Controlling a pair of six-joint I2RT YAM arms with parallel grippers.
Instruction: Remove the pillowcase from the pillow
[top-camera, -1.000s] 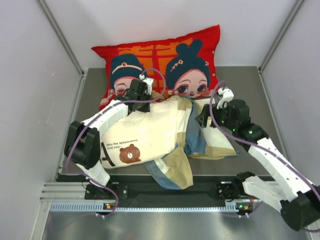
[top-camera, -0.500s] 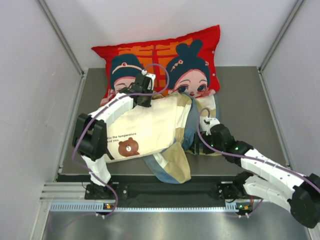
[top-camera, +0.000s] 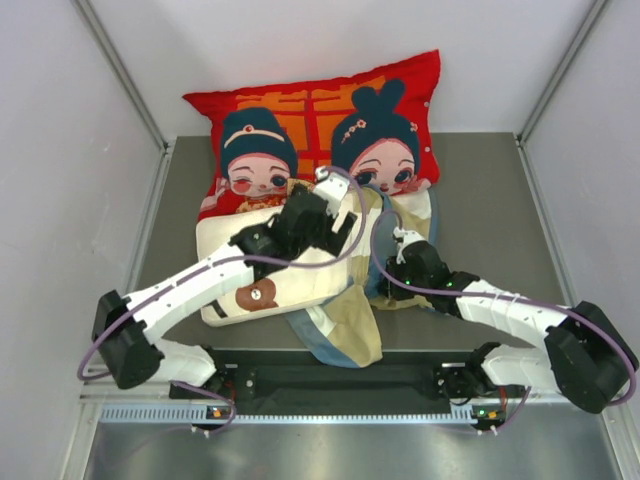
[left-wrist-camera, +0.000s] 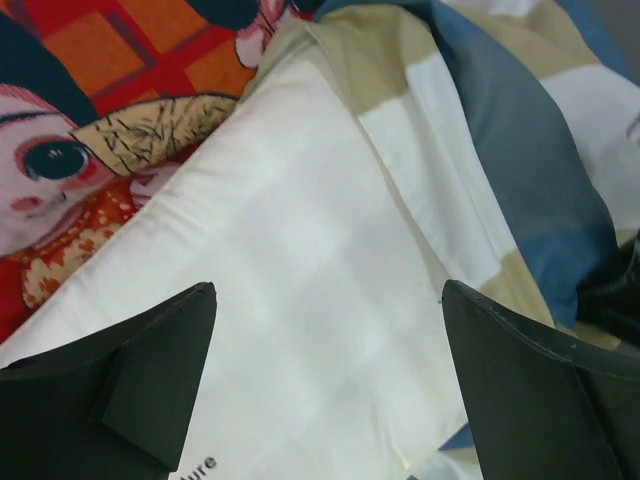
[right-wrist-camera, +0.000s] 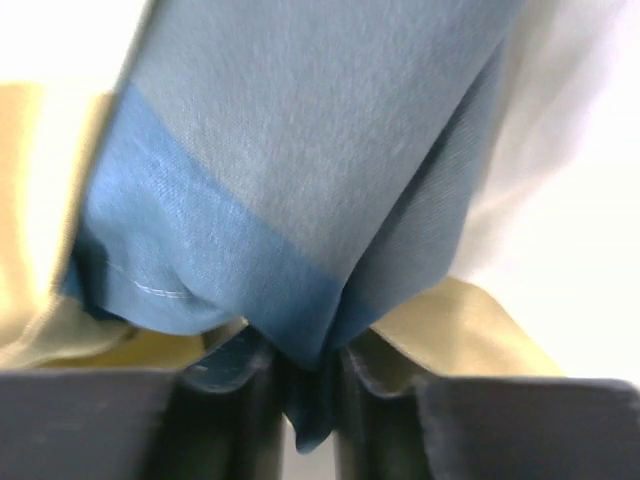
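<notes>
- Right gripper pinched tight on a blue fold of the pillowcase; the fabric sits between its fingers.
- Left gripper spread wide, holding nothing, hovering over the pillow.
- Writing: only "ure" readable on the pillow in the left wrist view; brown bear print beside the left arm.
- Pillowcase bunched off the pillow's right end.
- Red cartoon cushion behind, touching both.
- Grey table, white walls.

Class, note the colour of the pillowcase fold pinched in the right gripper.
The pillowcase fold is blue, greyish with a brighter edge band; best in right wrist view.
</notes>
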